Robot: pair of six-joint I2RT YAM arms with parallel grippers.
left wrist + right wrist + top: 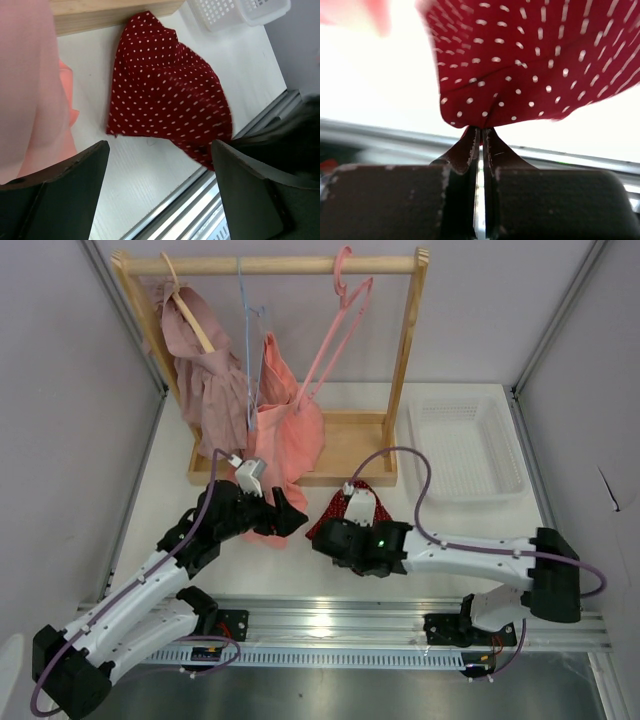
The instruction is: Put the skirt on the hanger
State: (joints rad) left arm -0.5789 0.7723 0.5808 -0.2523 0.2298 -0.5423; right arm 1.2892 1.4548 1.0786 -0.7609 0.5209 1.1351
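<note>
— Worktop point(470, 530) layout?

— Wooden rack point(290, 264) at the back, with the hanger point(340, 330) hooked on its bar toward the right. The skirt point(358, 506) sits crumpled on the worktop before the rack's base, between the two arms.

— Right arm?

— Stretched low across to the left. Its end effector point(481, 132) is clamped tight on the skirt's near edge, with fabric bunched at the fingertips.

— Left end effector point(157, 150)?

— Spread wide, holding nothing, just left of the skirt and beside the salmon garment point(285, 430). Its arm reaches diagonally forward and rightward.
</note>
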